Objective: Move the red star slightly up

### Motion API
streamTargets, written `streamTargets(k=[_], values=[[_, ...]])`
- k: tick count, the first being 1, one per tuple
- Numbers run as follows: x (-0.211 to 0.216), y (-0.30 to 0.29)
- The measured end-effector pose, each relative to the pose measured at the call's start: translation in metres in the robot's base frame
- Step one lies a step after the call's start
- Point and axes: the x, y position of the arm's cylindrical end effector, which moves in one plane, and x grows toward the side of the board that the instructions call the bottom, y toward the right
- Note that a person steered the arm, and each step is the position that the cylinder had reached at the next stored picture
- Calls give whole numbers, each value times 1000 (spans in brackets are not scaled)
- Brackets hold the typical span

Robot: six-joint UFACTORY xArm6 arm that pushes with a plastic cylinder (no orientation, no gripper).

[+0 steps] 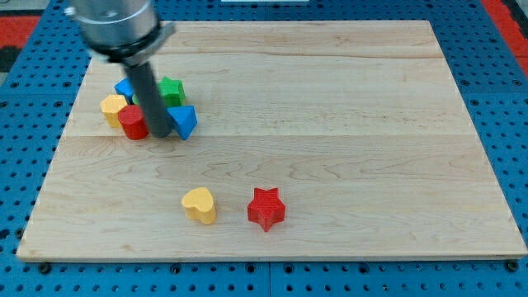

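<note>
Approach step: the tip point(158, 134) sits amid the upper-left cluster, well apart from the red star point(266, 208).
Next, it must travel below the star; the end effector, a bare rod, pinches nothing.

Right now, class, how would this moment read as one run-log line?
my tip: in upper-left cluster, between red cylinder block and blue triangular block | red star block: lower centre, untouched, right of yellow heart block

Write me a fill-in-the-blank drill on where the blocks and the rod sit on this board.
1. The red star lies to the view's ____ of the yellow heart.
2. My tip sits in the cluster at the view's upper ____.
3. The block touching my tip on the view's right is the ____ triangle.
4. The wooden board holds ____ red blocks.

Missing words: right; left; blue; two
</note>
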Motion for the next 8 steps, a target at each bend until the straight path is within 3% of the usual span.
streamTargets(k=[1,3,5,6,7,8], values=[[-12,54],[-58,74],[49,143],[91,235],[170,195],[147,116]])
